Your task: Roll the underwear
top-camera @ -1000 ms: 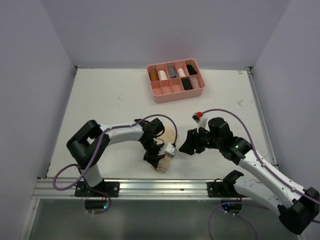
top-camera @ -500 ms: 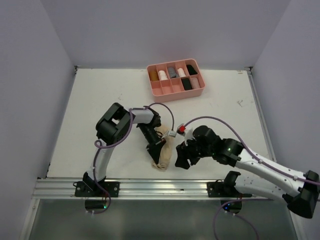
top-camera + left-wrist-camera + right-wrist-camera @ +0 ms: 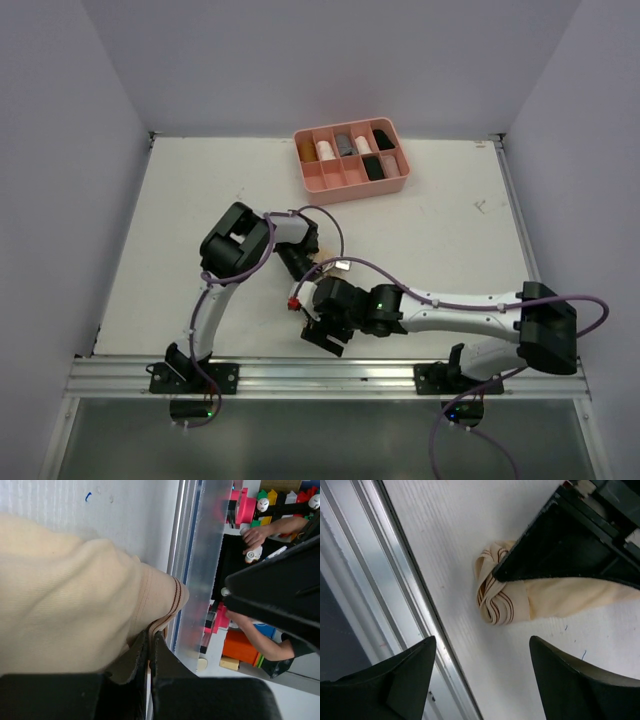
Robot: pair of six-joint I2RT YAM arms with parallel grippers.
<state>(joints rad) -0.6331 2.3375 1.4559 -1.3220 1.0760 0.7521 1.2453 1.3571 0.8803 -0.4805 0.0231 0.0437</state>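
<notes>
Left gripper (image 3: 149,645) is clenched on the pale tan underwear (image 3: 65,595), pinching a brown-striped hem between its fingers. The right gripper (image 3: 480,645) hangs over the same garment with its jaws spread wide, grasping nothing. The cloth lies on the white counter (image 3: 200,200), in the lower middle of the overhead frame. One end is wound into a coil near the metal rail (image 3: 385,555). A pink tray (image 3: 352,188) sits well apart at upper centre, with rolled pieces in its compartments.
</notes>
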